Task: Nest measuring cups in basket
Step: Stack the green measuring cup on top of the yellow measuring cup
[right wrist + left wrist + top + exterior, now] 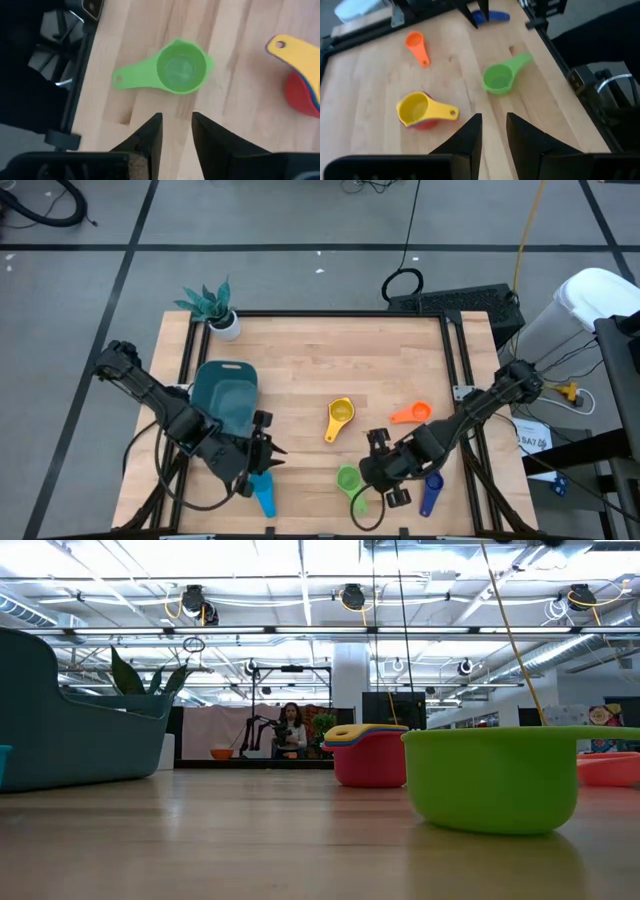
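The dark teal basket (225, 395) stands at the table's left. A yellow cup (340, 416) sits nested in a red cup (422, 123) near the middle. An orange cup (411, 414) lies right of it. A green cup (349, 479) rests upright near the front edge, a light blue cup (263, 494) to its left and a dark blue cup (431, 494) to its right. My left gripper (494, 124) hovers open in front of the basket. My right gripper (177, 125) hovers open above the table beside the green cup (176, 68). Neither has anything between its fingers.
A small white pot with a teal plant (213, 308) stands at the far left corner. Black rails (455, 350) frame the table's sides. Bare wood lies across the far half of the table (340, 350). A person sits far off in the room (291, 730).
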